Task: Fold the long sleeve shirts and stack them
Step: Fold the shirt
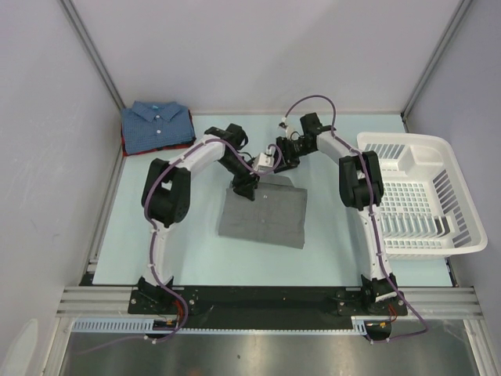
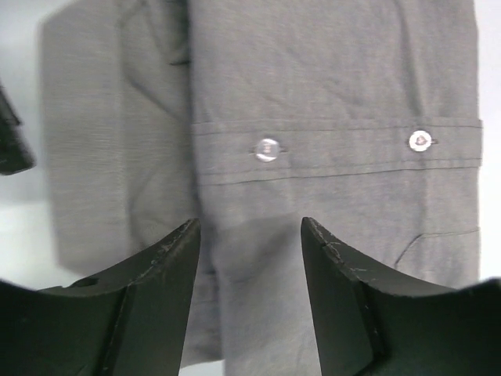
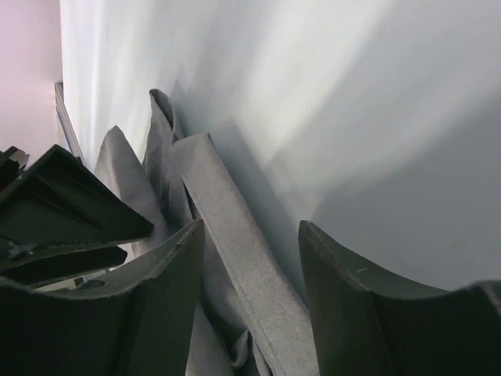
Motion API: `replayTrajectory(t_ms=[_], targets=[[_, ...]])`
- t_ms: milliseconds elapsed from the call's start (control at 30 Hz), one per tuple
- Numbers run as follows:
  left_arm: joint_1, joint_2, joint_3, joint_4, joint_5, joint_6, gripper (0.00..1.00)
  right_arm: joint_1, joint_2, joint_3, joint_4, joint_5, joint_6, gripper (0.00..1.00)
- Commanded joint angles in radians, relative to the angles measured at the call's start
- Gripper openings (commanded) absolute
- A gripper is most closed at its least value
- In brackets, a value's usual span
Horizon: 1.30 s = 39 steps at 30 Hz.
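Grey shirt [image 1: 263,218] lying folded just beneath both grippers, left gripper [image 2: 249,229] hovering over its front, fingers standing apart, right gripper [image 3: 250,231] standing apart too, shirt's fold lying between its fingers.

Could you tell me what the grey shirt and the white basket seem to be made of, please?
The grey shirt looks like woven cloth, matte, perhaps cotton: fine weave, stitched placket and soft creases show. Its buttons seem glossy plastic. The basket looks like moulded white plastic, with rigid slats.
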Motion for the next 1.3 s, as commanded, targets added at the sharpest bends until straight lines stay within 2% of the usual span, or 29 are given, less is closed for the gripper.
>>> replayTrajectory(t_ms=[0,100,167,200,267,300,400,567,800,1000,1267], targets=[[-0.015,0.017,0.042,-0.075,0.014,0.029,0.56,0.013,0.005,-0.006,0.034,-0.016,-0.021,0.58],[-0.019,0.027,0.067,-0.094,0.016,0.023,0.48,0.017,0.015,-0.011,0.01,-0.003,-0.071,0.58],[-0.019,0.032,0.087,-0.097,0.016,0.015,0.39,0.017,0.018,-0.017,0.007,-0.003,-0.084,0.54],[-0.019,0.032,0.097,-0.095,0.017,0.014,0.31,0.019,0.019,-0.023,0.005,-0.004,-0.088,0.47],[-0.019,0.032,0.111,-0.095,0.019,0.003,0.22,0.019,0.024,-0.018,-0.006,-0.016,-0.099,0.39],[-0.019,0.034,0.127,-0.091,0.019,-0.005,0.14,0.019,0.025,-0.02,-0.013,-0.019,-0.113,0.32],[-0.019,0.038,0.148,-0.081,0.005,-0.025,0.0,0.024,0.025,-0.018,-0.027,-0.016,-0.143,0.29],[-0.018,0.058,0.183,-0.071,-0.03,-0.037,0.0,0.02,0.033,-0.009,-0.019,-0.015,-0.154,0.19],[-0.016,0.069,0.217,-0.013,-0.07,-0.074,0.0,0.025,0.036,-0.005,-0.038,-0.045,-0.177,0.0],[-0.004,0.061,0.214,0.121,-0.092,-0.16,0.0,0.028,0.033,-0.003,-0.044,-0.05,-0.202,0.0],[-0.004,0.064,0.202,0.25,-0.127,-0.18,0.0,0.027,0.042,0.015,-0.055,-0.065,-0.211,0.0]])
